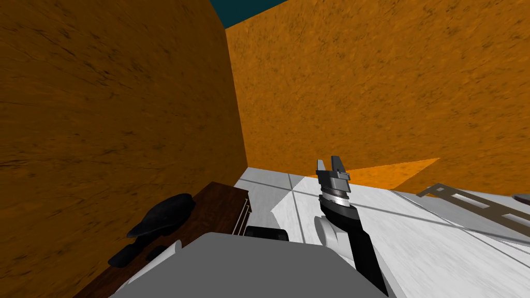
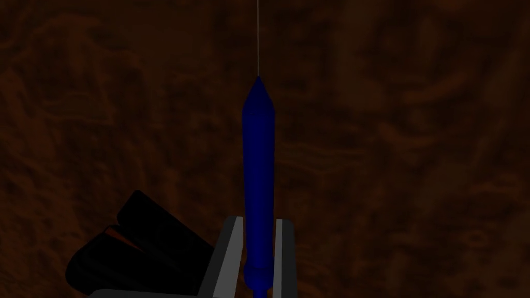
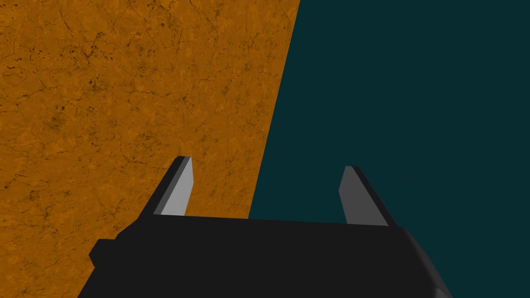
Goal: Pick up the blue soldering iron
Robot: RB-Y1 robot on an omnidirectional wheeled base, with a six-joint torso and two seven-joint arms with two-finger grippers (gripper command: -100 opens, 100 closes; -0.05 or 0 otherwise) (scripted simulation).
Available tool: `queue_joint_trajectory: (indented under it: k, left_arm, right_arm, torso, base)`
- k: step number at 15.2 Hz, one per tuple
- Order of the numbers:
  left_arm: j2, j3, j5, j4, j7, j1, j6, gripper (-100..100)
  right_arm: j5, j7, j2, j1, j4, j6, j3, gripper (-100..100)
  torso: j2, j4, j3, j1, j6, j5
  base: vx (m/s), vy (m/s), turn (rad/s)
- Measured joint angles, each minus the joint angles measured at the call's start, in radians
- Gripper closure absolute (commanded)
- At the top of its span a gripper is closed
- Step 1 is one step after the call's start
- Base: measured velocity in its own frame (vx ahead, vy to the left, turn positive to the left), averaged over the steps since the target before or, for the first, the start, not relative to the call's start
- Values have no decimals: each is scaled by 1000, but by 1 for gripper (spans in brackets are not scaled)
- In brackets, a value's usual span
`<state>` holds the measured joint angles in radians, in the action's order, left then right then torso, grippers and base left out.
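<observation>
To the left, the left pincer [image 2: 259,221] is clamped on the blue soldering iron [image 2: 258,155], with both blades pressing the handle's sides near its rear end. The iron's long axis runs straight out from the pincer and tapers to a thin, wire-like tip over the dark brown table [image 2: 414,155]. I cannot tell whether it rests there or hangs clear. A black object [image 2: 140,248] lies just beside the pincer. To the right, the right pincer [image 3: 266,162] points upward, blades apart and empty, well away from the iron. I count one iron, one black object and two pincers. A straight lift by the left arm seems next.
</observation>
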<state>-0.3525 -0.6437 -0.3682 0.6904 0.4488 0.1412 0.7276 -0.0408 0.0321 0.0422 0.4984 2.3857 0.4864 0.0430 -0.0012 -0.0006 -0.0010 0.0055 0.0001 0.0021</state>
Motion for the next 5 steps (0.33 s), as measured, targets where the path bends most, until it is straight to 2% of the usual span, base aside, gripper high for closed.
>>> queue_joint_trajectory:
  k: [2, 5]
  left_arm:
    - [-2, -2, 1, 9, 2, 3, 8, 100]
    - [-19, -13, -4, 44, 7, 14, 54, 100]
  right_arm:
    - [0, 0, 0, 0, 0, 0, 0, 0]
    - [0, 0, 0, 0, 0, 0, 0, 0]
  torso:
    - [0, 0, 0, -1, 0, 0]
    - [1, 0, 1, -4, 0, -1]
  base:
    - [-11, -53, -74]
    - [-18, -66, -47]
